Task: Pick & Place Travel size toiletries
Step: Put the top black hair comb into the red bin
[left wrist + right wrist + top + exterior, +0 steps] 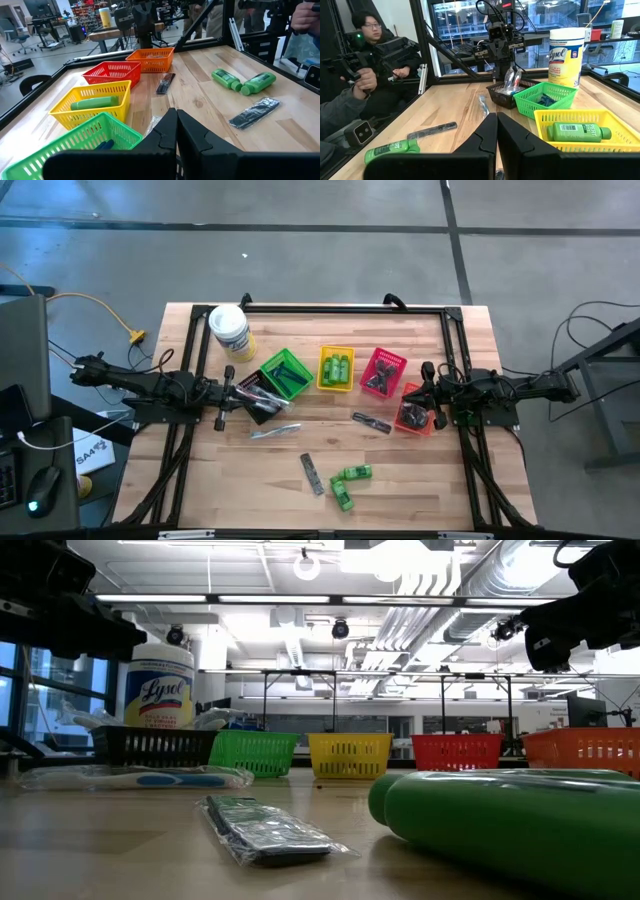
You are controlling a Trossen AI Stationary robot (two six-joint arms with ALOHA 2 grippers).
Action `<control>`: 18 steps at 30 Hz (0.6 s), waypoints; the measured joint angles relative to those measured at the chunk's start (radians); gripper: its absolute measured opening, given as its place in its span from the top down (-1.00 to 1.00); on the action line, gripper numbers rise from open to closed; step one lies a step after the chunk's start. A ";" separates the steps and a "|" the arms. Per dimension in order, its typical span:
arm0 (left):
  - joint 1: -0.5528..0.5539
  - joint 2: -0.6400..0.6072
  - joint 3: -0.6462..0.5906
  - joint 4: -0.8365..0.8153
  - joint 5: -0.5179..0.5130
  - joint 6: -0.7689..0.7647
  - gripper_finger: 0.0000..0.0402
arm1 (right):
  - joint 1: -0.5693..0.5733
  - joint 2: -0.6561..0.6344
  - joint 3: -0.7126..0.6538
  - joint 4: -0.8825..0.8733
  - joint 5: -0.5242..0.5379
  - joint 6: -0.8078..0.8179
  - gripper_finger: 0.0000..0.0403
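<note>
Loose toiletries lie on the table's near half: two green mini bottles [350,480] [242,81], a dark flat packet [313,473] [254,112], a dark comb [371,422] [166,83] and a clear-wrapped stick [275,431] [483,106]. More green bottles lie in the yellow basket [336,368]. My left gripper [232,393] [176,125] is shut with nothing in it, level above the black basket [258,395]. My right gripper [430,393] [496,127] is also shut on nothing, level above the orange basket [418,410].
A row of small baskets crosses mid-table: black, green [285,373], yellow, red [383,372], orange. A white Lysol tub [230,330] stands at the far left. A black frame [340,307] edges the table. A person [365,50] sits beyond the table's near edge.
</note>
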 joint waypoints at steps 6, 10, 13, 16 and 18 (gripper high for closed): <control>0.000 0.000 0.000 0.000 0.000 0.000 1.00 | 0.000 0.000 0.000 0.000 0.000 0.000 0.98; 0.000 0.000 0.000 0.000 0.001 0.000 1.00 | 0.000 0.000 0.000 0.000 0.000 0.000 0.98; 0.000 0.000 0.000 0.000 0.006 -0.004 1.00 | 0.000 0.000 0.000 0.000 0.000 0.000 0.98; 0.000 0.000 0.000 -0.002 0.017 -0.015 1.00 | 0.000 0.000 0.000 0.001 0.006 0.002 0.99; 0.000 0.000 0.000 -0.002 0.020 -0.015 1.00 | 0.000 0.000 0.000 0.003 0.030 0.002 0.99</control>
